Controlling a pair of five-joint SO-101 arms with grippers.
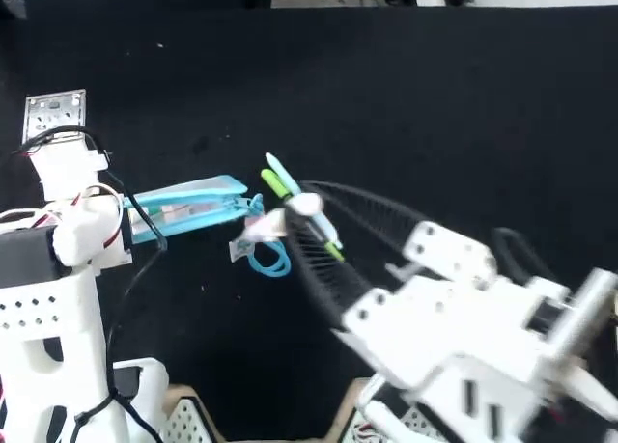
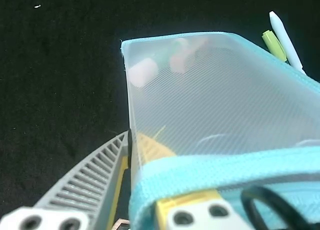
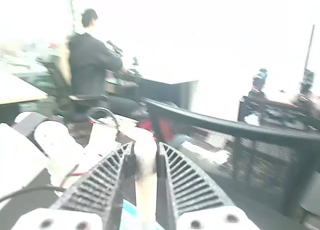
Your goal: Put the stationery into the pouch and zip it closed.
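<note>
The left gripper (image 2: 131,152) pinches the pouch (image 2: 210,104) by one end, at 9 o'clock on the table (image 1: 435,96). A white lump (image 2: 142,72) shows through the pouch wall. The right gripper (image 1: 301,213), reaching in from 5 o'clock, is clamped on a white stick (image 3: 145,165) at the pouch's 3 o'clock end. A green pen (image 1: 274,181) and a pale pen (image 1: 280,169) crowd that end. A blue loop (image 1: 271,261) lies at 6 o'clock of them.

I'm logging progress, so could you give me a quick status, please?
Left gripper shut on pouch. Right gripper shut on white stick, tips beside pouch end, not inside. No obstruction seen between them.
</note>
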